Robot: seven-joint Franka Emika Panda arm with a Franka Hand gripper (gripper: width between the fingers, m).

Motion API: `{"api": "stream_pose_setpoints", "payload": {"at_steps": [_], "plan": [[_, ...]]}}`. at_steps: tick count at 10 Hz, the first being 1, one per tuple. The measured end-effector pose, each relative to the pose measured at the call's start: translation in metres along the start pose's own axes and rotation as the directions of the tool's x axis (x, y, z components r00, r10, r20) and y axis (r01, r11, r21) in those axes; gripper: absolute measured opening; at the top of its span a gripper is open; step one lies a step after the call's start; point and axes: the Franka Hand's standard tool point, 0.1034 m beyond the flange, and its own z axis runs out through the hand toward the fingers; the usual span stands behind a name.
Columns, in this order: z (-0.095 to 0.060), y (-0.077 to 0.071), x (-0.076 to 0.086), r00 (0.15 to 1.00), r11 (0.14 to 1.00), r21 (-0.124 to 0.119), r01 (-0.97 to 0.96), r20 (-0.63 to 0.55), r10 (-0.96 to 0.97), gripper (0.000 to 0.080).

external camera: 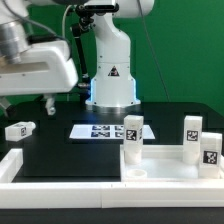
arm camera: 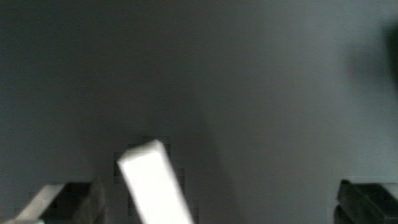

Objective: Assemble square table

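The white square table top lies at the exterior view's right. Three white tagged legs stand upright on it: one at its far-left corner, one further right and one at the right edge. A fourth leg lies on the black table at the left. My gripper hangs above the table, up and to the right of that lying leg. In the wrist view my gripper is open and empty, its dark fingertips far apart. A blurred white bar lies below, near one finger; I cannot tell what it is.
The marker board lies flat in front of the robot base. A long white L-shaped wall piece runs along the front and left of the table. The arm's body fills the upper left of the exterior view.
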Motion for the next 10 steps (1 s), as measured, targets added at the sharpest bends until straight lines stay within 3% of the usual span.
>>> {"api": "stream_pose_setpoints", "payload": {"at_steps": [1,2,4,7,9,10], "plan": [[0.008,0.027,-0.018,0.993,1.0,-0.019,-0.019,0.115,0.021,0.0649],[0.011,0.043,-0.024,0.984,0.999,-0.023,-0.04,0.173,0.044,0.0649],[0.014,0.047,-0.033,0.949,0.998,-0.015,-0.064,0.31,0.065,0.0649],[0.018,0.05,-0.031,0.937,0.998,-0.02,-0.064,0.344,0.067,0.0649],[0.035,0.08,-0.047,0.901,0.996,0.023,-0.084,0.429,0.066,0.0649],[0.042,0.089,-0.053,0.885,0.994,0.032,-0.108,0.458,0.081,0.0649]]}}
